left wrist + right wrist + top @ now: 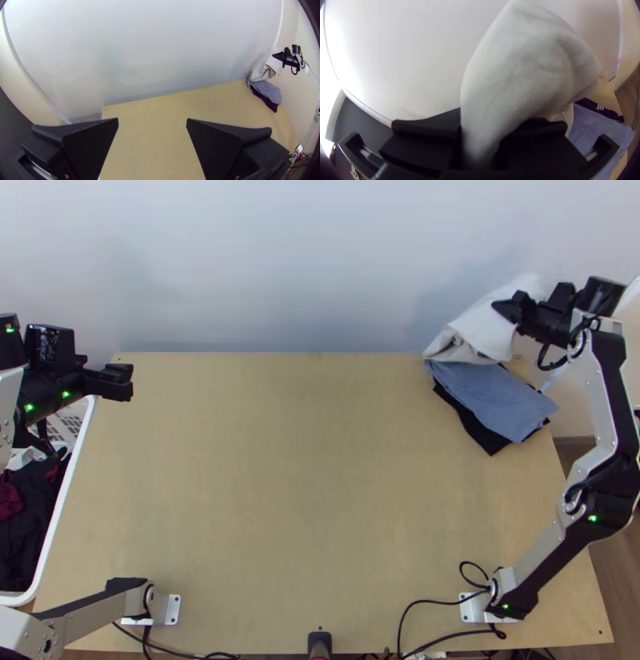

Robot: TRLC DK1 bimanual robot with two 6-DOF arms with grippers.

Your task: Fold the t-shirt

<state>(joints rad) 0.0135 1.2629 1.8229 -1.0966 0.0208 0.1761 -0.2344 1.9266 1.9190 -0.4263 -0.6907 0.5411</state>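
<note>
A: State the condition of each end effector

B: Right gripper, upper right of the frame: clenched on the white cloth, presumably the t-shirt, with fabric between its two fingers. Left gripper, at the left edge of the top view: released, fingers apart, with nothing between them

A: Specify the alignment for the coming move

B: In the top view, most of the white cloth extends to the left of the right gripper's tips. Its long axis runs from lower left to upper right. The blue cloth lies just below it in the frame, over the black cloth. The right gripper is the nearer. Probable next step: lower the bunched-looking bundle onto that stack, then release. Caution: a trailing edge may fold under

A: List quantities

B: Grippers, two. White cloth, one; layers cannot be counted. Blue cloth, one. Black cloth, one. Table, one. Basket, one, at the left edge, holding several garments; exact number cannot be determined
</note>
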